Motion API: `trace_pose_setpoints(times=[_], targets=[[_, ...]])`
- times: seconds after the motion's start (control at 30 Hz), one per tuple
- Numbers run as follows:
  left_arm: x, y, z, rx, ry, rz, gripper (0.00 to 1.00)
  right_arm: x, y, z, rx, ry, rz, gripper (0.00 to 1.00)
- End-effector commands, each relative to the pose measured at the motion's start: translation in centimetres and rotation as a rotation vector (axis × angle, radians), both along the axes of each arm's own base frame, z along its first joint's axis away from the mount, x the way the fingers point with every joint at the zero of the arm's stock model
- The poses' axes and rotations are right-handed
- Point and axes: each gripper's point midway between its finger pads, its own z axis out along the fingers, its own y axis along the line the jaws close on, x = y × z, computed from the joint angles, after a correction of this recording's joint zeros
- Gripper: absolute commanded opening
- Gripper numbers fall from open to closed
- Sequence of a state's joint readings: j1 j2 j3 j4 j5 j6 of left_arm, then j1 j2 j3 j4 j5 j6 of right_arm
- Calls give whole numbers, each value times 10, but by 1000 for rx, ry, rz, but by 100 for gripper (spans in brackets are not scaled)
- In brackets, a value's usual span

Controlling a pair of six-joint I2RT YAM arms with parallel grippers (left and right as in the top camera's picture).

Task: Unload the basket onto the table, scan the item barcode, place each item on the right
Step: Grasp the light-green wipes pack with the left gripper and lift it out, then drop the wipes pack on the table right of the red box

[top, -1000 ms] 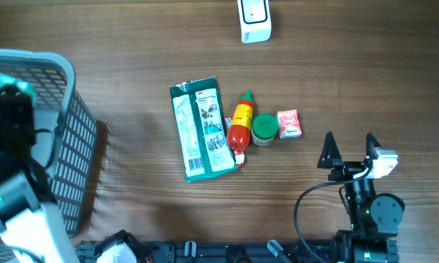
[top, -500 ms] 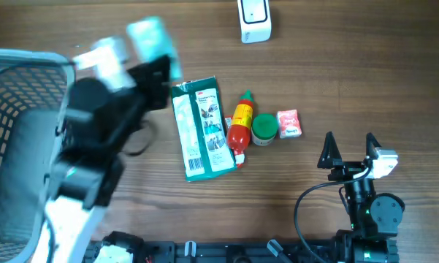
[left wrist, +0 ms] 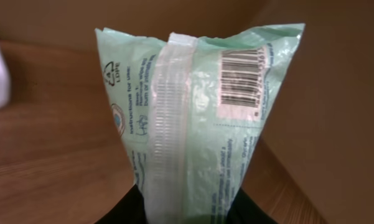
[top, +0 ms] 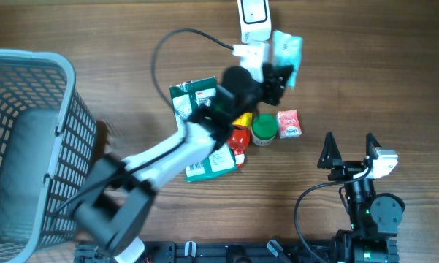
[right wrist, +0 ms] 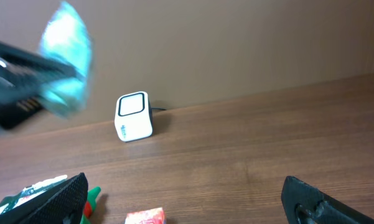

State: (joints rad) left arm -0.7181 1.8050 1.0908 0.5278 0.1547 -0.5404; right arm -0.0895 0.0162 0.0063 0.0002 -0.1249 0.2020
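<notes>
My left gripper (top: pixel 280 74) pinching the bottom edge of a pale green pouch (left wrist: pixel 193 124), held up just right of the scanner (top: pixel 254 20), barcode (left wrist: pixel 244 76) on the pouch's upper corner, my right gripper (top: pixel 349 143) spread wide, well apart from the scanner, raised over the table (top: pixel 365 66)

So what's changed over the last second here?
The left arm swung from the basket rightward across the table, carrying the pale green packet up beside the scanner, jaws shut on it. The right arm and the groceries stayed put.
</notes>
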Motion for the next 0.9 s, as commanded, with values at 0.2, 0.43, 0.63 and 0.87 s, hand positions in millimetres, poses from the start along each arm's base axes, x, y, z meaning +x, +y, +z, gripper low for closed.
trace_pose_setpoints(times=[0.2, 0.43, 0.63, 0.87], targets=[[-13, -39, -68, 10, 106, -21, 28, 0, -2, 2, 8, -9, -11, 100], [-16, -38, -80, 45, 139, -22, 28, 0, -2, 2, 7, -9, -11, 100], [-17, -37, -84, 61, 151, -22, 40, 0, -2, 2, 8, -9, -11, 100], [-18, -35, -53, 37, 93, -31, 41, 0, -2, 2, 7, -9, -11, 100]])
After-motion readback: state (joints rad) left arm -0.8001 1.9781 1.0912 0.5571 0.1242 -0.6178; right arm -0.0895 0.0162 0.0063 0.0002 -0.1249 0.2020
